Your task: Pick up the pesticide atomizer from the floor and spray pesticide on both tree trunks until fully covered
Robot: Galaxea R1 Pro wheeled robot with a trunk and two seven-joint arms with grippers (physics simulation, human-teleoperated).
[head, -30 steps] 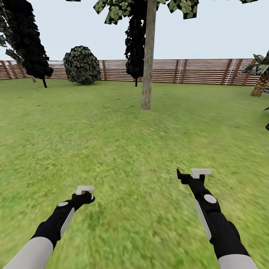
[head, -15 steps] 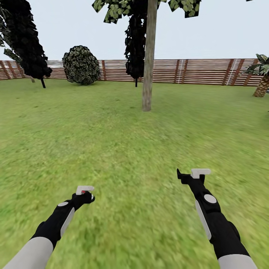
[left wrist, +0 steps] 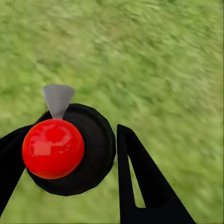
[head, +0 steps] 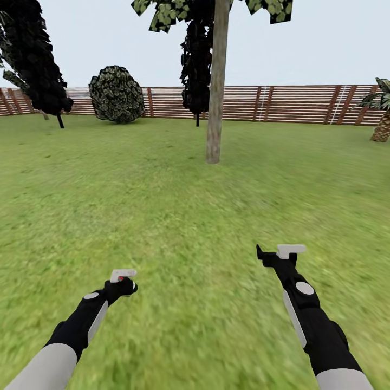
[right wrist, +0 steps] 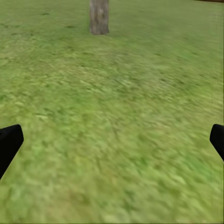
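My left gripper (head: 123, 283) is low over the grass floor (head: 179, 216), shut on the pesticide atomizer (left wrist: 70, 149). The atomizer is a round black body with a glossy red ball on top and a grey nozzle (left wrist: 58, 99), and a black finger (left wrist: 140, 182) presses its side. My right gripper (head: 269, 253) hangs open with its tips wide apart (right wrist: 112, 144) and nothing between them. Straight ahead stands a tree with a pale grey-beige trunk (head: 217, 92), whose base (right wrist: 99, 16) also faces the right wrist camera. No pesticide specks are visible.
A brown slat fence (head: 292, 103) closes the far side of the garden. Before it stand a round bush (head: 116, 95), a dark leaning tree (head: 35, 54) at the left, another dark tree (head: 196, 70) behind the trunk, and a small palm (head: 382, 114) at the right edge.
The whole view has shifted a little: the trunk sits slightly lower and nearer, and the palm has slid toward the right edge. Both arms hold the same pose.
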